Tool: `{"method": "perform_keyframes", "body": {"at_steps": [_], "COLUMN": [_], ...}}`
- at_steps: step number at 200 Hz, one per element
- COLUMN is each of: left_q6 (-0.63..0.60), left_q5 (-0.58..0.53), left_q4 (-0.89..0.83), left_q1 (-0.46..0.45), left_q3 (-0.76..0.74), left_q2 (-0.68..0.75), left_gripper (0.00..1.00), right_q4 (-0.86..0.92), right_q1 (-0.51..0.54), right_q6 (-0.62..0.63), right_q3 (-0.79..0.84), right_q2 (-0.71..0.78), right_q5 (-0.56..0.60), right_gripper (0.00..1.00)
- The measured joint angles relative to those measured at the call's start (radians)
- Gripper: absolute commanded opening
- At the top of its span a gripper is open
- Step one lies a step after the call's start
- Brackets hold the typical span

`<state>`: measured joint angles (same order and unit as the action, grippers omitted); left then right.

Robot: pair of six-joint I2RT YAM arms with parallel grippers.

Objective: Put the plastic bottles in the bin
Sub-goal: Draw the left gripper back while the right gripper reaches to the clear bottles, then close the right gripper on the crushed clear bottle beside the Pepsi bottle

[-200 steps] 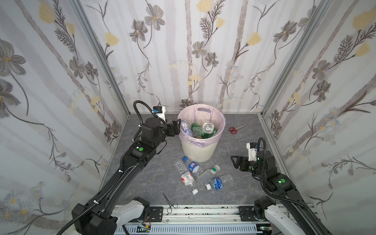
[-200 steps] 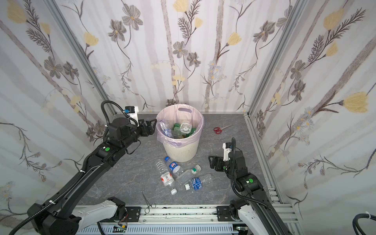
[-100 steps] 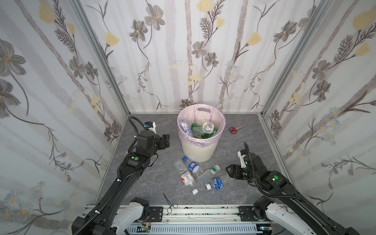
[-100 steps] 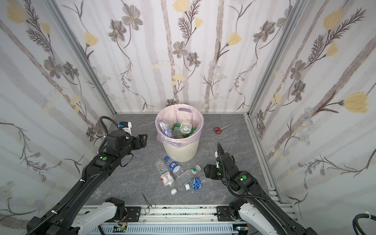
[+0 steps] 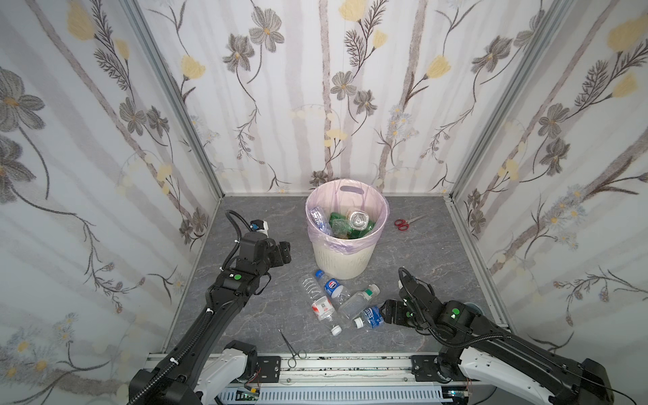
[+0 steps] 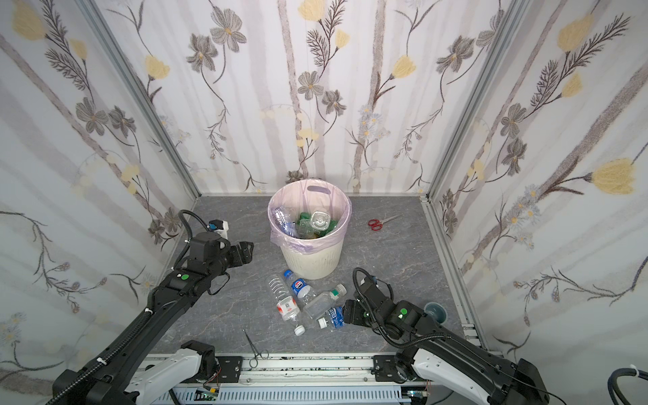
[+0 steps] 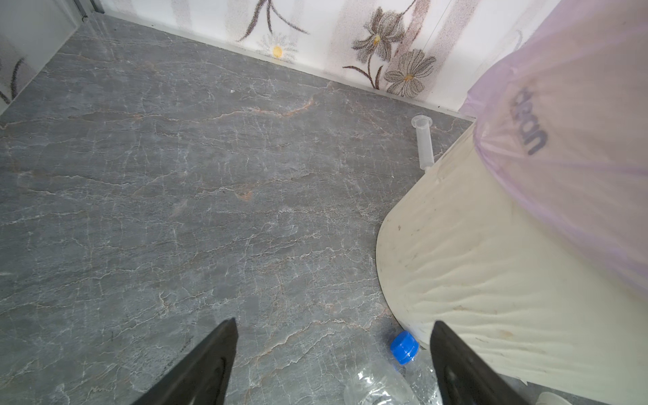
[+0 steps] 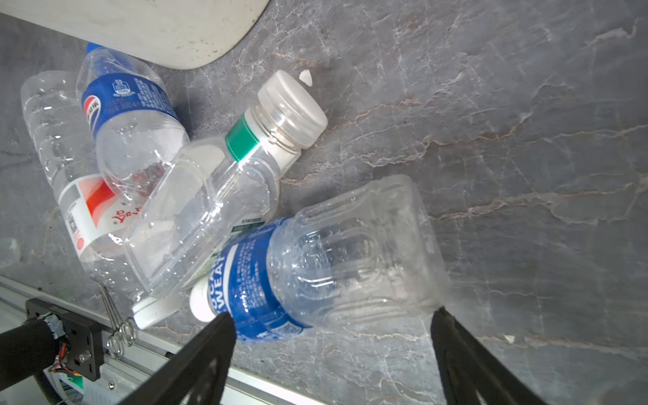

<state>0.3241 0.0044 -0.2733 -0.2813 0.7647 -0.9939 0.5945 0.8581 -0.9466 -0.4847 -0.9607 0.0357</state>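
The cream ribbed bin (image 5: 345, 257) with a pink liner stands at the back middle and holds several plastic bottles (image 5: 350, 224), clear and green. On the floor in front lie several more bottles: a ribbed red-label one (image 5: 321, 305), a blue-capped blue-label one (image 5: 331, 285), a white-capped one with a green band (image 8: 210, 196) and a blue-label one (image 8: 315, 259). My right gripper (image 8: 331, 315) is open, low at the base end of that last bottle, holding nothing. My left gripper (image 5: 285, 252) is open and empty, left of the bin, apart from it.
Red-handled scissors (image 5: 405, 222) lie right of the bin. Thin forceps (image 5: 291, 347) lie by the front rail. A clear syringe (image 7: 424, 143) rests against the bin's far side. A small grey cup (image 6: 434, 312) sits near the right wall. Patterned walls close three sides.
My left gripper has pulled back from the bin's rim, down and to the left. My right gripper has moved left to the blue-label bottle. Both jaws have spread wider.
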Motion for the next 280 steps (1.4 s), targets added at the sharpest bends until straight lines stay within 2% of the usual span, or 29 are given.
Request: {"method": "perform_keyframes", "body": {"at_steps": [92, 160, 198, 280], "left_q6": [-0.002, -0.003, -0.003, -0.001], "left_q5": [0.011, 0.016, 0.017, 0.025], "left_q4": [0.0, 0.0, 0.0, 0.0], "left_q1": [0.005, 0.006, 0.006, 0.006], "left_q3": [-0.01, -0.016, -0.024, -0.034], "left_q2": [0.027, 0.042, 0.054, 0.062], "left_gripper": [0.88, 0.88, 0.88, 0.88], "right_q4": [-0.159, -0.28, -0.281, -0.276], "right_q1": [0.004, -0.002, -0.017, -0.071], "right_q6": [-0.048, -0.045, -0.015, 0.077], "right_q3": [0.054, 0.059, 0.079, 0.085], "right_q2": [-0.075, -0.193, -0.226, -0.223], "right_q5": [0.022, 0.063, 0.09, 0.135], "right_gripper": [0.85, 0.82, 0.79, 0.66]}}
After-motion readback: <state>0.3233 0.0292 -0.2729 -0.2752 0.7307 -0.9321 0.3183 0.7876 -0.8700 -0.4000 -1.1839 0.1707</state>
